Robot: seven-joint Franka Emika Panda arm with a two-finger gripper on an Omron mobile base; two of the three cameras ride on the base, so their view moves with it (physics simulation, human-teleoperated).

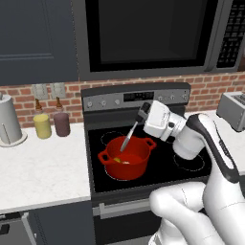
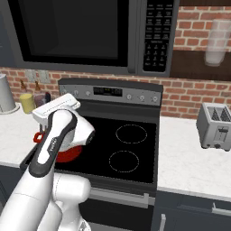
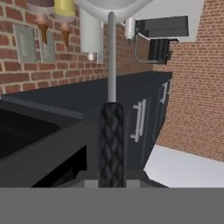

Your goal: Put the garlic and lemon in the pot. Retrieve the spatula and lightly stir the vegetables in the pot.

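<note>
I have the jaws clamped on the black handle of the spatula [image 1: 129, 136], which runs down and away from them into the pot [image 1: 127, 162]. The grip sits high on the handle, I judge so that the hand stays clear of the rim while the metal end reaches the bottom. In the hand view the spatula's handle [image 3: 112, 144] rises straight out from between the jaws, its grey shaft beyond. The pot sits on the stove [image 1: 103, 139] below and ahead of the jaws. Inside it, just past the spatula's tip, I see the lemon [image 1: 116, 160] and a pale bit that I take for the garlic [image 1: 125, 161], so both vegetables seem loaded. What's left, I reckon, is the gentle stirring; the slanted hold suits a small sweep.
</note>
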